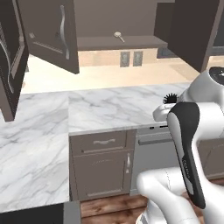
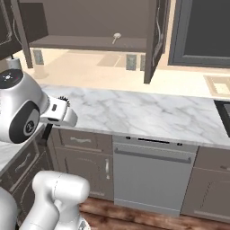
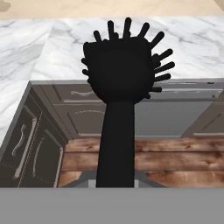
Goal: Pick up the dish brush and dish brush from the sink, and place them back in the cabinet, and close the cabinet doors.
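Note:
My gripper (image 3: 114,179) is shut on the handle of the black dish brush (image 3: 120,70), whose bristly round head points out over the counter's front edge. Its bristles (image 1: 170,98) peek out behind my arm in the left base view. In the right base view the same brush head (image 2: 64,99) sticks up from the gripper (image 2: 60,108). The cream dish brush (image 1: 118,36) (image 2: 116,37) lies on the shelf of the open cabinet (image 1: 122,43) (image 2: 90,42). Both cabinet doors (image 1: 52,35) (image 1: 192,30) (image 2: 155,40) stand swung open. The sink is mostly out of view.
A marble counter (image 1: 113,109) (image 2: 143,112) runs below the cabinet, with wall outlets (image 1: 131,58) behind it. Under it are a dishwasher (image 2: 152,175) and drawer cabinets (image 1: 103,166). The open doors jut out over the counter. A black edge (image 2: 223,114) shows at the far right.

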Robot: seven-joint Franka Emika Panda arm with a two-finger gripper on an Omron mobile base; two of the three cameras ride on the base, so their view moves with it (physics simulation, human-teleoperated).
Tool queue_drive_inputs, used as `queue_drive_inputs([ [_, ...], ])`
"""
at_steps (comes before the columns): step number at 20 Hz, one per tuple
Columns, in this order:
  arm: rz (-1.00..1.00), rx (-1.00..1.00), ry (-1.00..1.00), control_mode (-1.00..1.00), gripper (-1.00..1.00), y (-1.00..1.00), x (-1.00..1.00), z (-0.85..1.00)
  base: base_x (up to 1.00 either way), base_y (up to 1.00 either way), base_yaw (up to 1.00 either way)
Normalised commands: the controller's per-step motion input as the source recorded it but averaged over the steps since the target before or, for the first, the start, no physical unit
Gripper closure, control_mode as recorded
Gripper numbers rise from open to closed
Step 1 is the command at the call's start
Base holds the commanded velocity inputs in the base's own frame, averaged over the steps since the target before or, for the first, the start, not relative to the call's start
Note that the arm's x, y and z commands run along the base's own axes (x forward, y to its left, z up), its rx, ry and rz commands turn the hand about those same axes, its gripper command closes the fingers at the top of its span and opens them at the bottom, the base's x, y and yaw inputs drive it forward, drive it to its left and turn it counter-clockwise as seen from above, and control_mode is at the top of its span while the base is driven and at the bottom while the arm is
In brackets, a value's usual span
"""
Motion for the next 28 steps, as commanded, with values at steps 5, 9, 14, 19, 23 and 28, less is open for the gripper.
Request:
queue_drive_inputs([
  [5, 0.0, 0.0, 0.0, 1.0, 1.0, 0.0, 0.0, 0.0, 0.38, 0.0, 0.0],
  [9, 0.0, 0.0, 0.0, 1.0, 1.0, 0.0, 0.0, 0.0, 0.49, 0.0, 0.0],
  [14, 0.0, 0.0, 0.0, 1.0, 1.0, 0.0, 0.0, 0.0, 0.58, 0.0, 0.0],
  [19, 0.0, 0.0, 0.0, 1.0, 1.0, 0.0, 0.0, 0.0, 0.53, 0.0, 0.0],
  [23, 0.0, 0.0, 0.0, 1.0, 1.0, 0.0, 0.0, 0.0, 0.46, 0.0, 0.0],
  [28, 0.0, 0.0, 0.0, 1.0, 1.0, 0.0, 0.0, 0.0, 0.44, 0.0, 0.0],
])
